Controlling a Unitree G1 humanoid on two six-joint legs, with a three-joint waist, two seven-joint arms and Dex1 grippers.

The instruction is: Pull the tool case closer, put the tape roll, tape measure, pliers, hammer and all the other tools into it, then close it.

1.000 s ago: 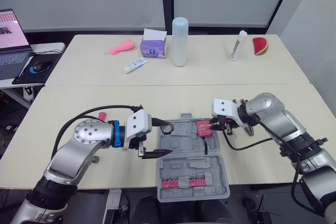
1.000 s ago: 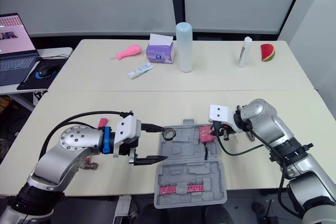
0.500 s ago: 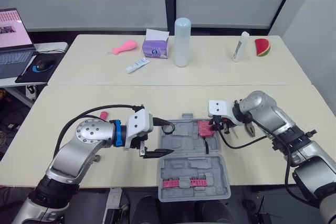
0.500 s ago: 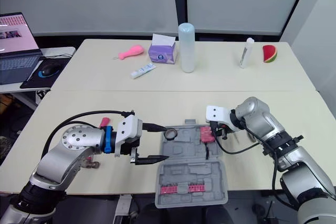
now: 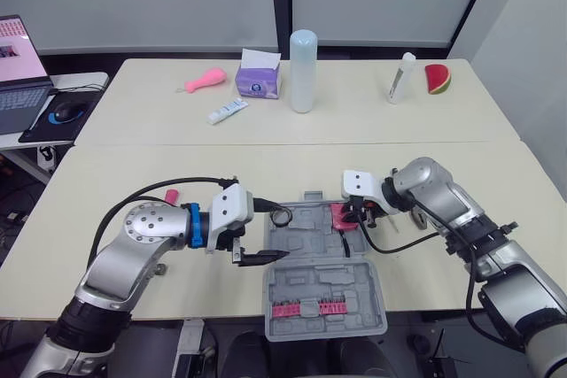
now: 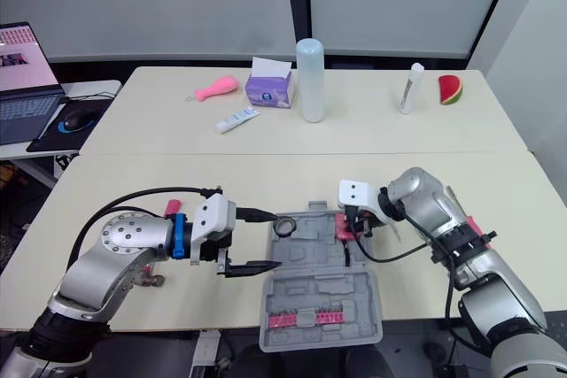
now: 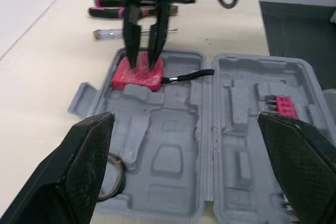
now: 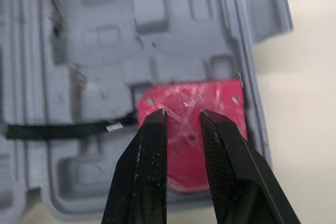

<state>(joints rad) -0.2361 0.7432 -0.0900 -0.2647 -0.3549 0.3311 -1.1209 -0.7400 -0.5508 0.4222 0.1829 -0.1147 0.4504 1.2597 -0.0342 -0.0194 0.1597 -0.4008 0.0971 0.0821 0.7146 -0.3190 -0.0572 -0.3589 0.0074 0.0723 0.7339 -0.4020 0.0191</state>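
The pink, boxy tape measure (image 7: 137,75) lies in the far right corner of the open grey plastic tool case (image 5: 310,285), its black strap trailing towards the hinge. My right gripper (image 8: 182,115) has its tips on the tape measure's top face, fingers parted narrowly and clamping nothing. My left gripper (image 5: 279,235) hovers wide open over the case's left side, near the dark tape roll (image 6: 284,227) in the far left corner. The pink-and-black-handled pliers (image 7: 105,11) lie on the table to the right of the case.
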